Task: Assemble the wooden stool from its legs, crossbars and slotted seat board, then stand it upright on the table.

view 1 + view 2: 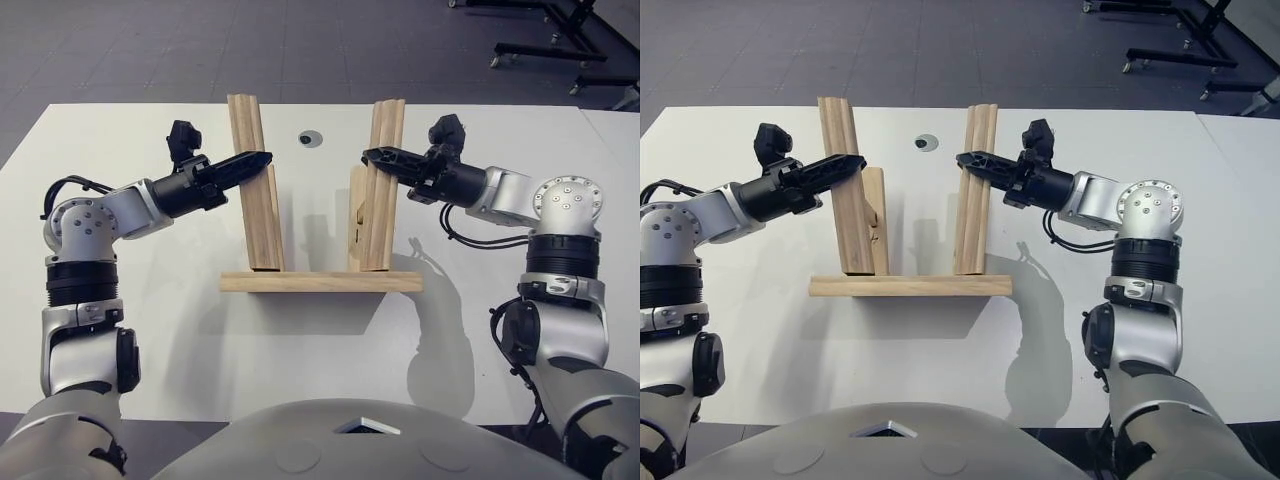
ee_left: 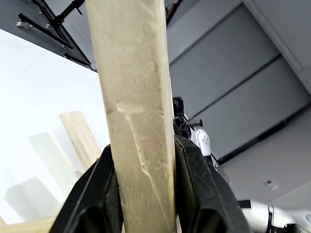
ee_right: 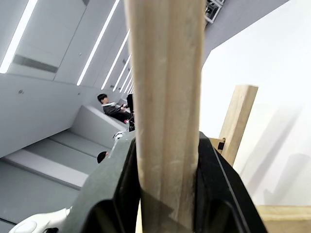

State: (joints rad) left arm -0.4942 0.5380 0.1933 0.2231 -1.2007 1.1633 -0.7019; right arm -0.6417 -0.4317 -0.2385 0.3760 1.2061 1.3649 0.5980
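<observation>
White table (image 1: 200,360), dk grey tile floor (image 1: 150,50), wheeled blk frames (image 1: 540,52) behind.

Seat board (image 1: 320,282) edge-on near centre of worktop (image 1: 150,330) — slots and leg joints hidden. Crossbar (image 1: 357,215) mostly behind right leg (image 1: 383,180); fit cannot be told. Left leg (image 2: 138,111) cut off by top and bottom picture edges in left wrist view, hiding inner pads of left gripper (image 1: 257,160). Small round item (image 1: 310,138) near worktop far edge — too small to identify.
</observation>
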